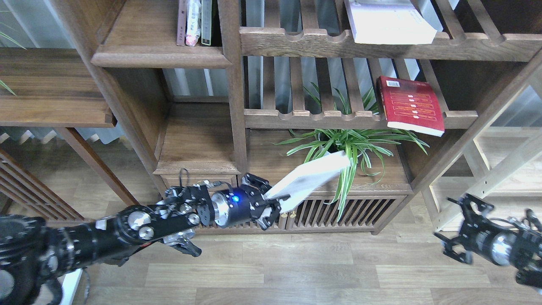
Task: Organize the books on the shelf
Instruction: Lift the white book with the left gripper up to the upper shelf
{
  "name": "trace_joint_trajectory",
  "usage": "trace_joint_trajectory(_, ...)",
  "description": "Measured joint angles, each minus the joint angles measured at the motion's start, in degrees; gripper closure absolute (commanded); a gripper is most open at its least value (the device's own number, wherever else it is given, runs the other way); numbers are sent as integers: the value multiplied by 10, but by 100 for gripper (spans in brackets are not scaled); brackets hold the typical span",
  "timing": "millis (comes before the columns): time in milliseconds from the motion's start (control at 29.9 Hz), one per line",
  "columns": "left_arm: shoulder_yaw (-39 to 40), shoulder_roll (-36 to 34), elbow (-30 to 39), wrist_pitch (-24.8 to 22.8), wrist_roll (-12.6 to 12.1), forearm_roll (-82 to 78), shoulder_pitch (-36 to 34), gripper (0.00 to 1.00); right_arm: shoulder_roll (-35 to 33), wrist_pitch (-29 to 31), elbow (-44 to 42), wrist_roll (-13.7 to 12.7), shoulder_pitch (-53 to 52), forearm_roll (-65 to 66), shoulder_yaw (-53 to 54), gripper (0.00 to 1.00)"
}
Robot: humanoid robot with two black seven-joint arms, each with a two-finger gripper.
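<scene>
My left gripper (271,200) is shut on the lower end of a thin book (311,174). Its white face shows, and it slants up to the right in front of the plant. My right gripper (454,231) hangs open and empty over the floor at the lower right, far from any book. A red book (410,106) with yellow lines lies flat on the middle slatted rack. Above it a white book (389,21) lies on the upper slatted rack. The shelf (139,46), a dark solid board, is at the upper left with several upright books (194,21) at its right end.
A potted green plant (351,146) stands in the compartment just behind the held book. A dark post (235,97) divides the left compartments from the slatted racks. A low cabinet (338,212) runs below. A pale wooden rack (499,169) stands at the right.
</scene>
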State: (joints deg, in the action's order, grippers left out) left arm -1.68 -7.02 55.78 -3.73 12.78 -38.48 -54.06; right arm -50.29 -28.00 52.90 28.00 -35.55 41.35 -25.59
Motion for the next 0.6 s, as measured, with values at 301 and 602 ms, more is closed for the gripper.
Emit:
trace_joint_trajectory(301,60,-146,125,-4,-1,1,-2,100,2,0,-63,0,70,-62,2,0)
trace_joint_trajectory(602,125,-305,253,-31,-5,10,-2,100,23,0,-114,0,104,-95,5,0)
